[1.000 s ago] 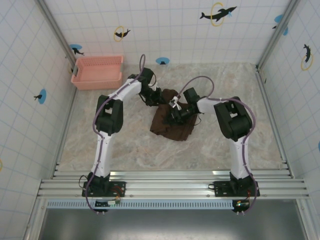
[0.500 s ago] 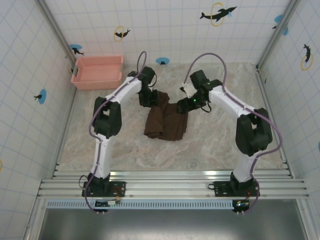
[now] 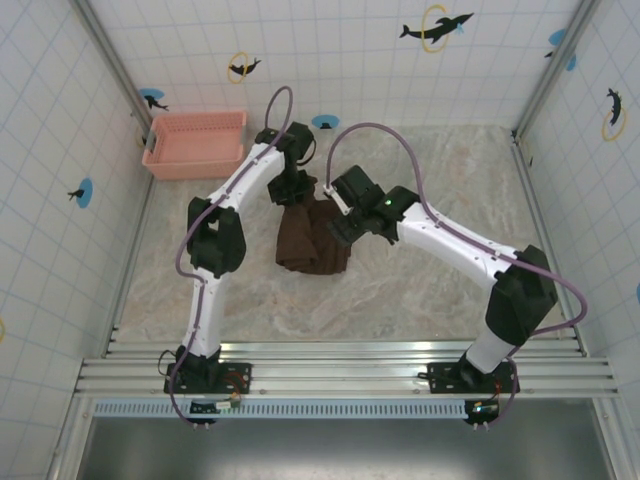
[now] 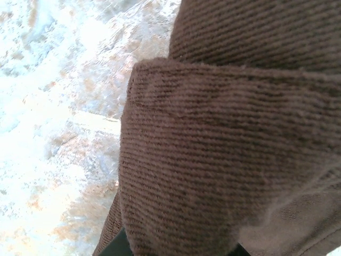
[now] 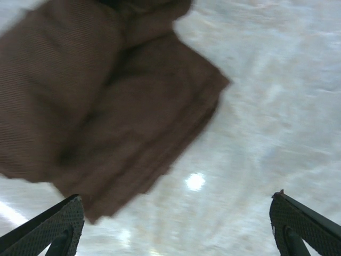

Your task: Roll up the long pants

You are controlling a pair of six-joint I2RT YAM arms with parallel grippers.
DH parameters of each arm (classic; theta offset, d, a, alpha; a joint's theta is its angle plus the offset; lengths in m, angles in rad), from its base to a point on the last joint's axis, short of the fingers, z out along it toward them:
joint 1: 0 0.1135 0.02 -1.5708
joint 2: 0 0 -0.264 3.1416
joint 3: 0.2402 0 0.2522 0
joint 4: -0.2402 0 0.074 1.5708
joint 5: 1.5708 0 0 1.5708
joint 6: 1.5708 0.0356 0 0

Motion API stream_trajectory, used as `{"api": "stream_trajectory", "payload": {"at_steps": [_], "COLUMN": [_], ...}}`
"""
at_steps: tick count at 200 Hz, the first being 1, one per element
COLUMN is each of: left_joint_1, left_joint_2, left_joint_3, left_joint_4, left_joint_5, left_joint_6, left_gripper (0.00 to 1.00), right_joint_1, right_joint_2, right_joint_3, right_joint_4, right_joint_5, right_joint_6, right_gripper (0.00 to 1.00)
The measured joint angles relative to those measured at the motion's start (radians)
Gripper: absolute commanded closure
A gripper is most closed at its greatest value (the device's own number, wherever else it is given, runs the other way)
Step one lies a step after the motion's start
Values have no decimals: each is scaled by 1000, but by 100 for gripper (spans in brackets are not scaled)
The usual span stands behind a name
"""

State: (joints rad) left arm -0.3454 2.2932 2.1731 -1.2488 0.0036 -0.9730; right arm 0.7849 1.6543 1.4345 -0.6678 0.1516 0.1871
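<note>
The long pants (image 3: 310, 240) hang and lie as a folded dark brown bundle in the middle of the table. My left gripper (image 3: 297, 200) is at the bundle's far edge, shut on the cloth. In the left wrist view the ribbed brown fabric (image 4: 224, 160) drapes over the jaws and hides them. My right gripper (image 3: 340, 226) hovers over the bundle's right side. In the right wrist view it (image 5: 178, 234) is open, its fingertips (image 5: 58, 226) wide apart with only bare table between them, and the pants (image 5: 106, 106) sit ahead to the upper left.
A pink basket (image 3: 195, 144) stands at the back left against the wall. Tiled walls and metal rails (image 3: 340, 365) close in the marble table (image 3: 450, 170). The right arm stretches diagonally across the table's right half.
The right gripper let go of the pants, opened wide, lifted and turned. The left gripper pulled the bundle left and toward the back, and the bundle now looks narrower.
</note>
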Motion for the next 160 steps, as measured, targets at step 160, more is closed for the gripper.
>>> {"api": "stream_trajectory", "payload": {"at_steps": [160], "left_joint_1": [5], "left_joint_2": [6], "left_joint_3": [-74], "left_joint_4": [-19], "left_joint_5": [23], "left_joint_6": [-153], "left_gripper": [100], "right_joint_1": [89], "right_joint_2": [341], "right_joint_3": [301], "right_joint_4": [8], "right_joint_5": [-307], "right_joint_6": [185], "right_gripper": [9]}}
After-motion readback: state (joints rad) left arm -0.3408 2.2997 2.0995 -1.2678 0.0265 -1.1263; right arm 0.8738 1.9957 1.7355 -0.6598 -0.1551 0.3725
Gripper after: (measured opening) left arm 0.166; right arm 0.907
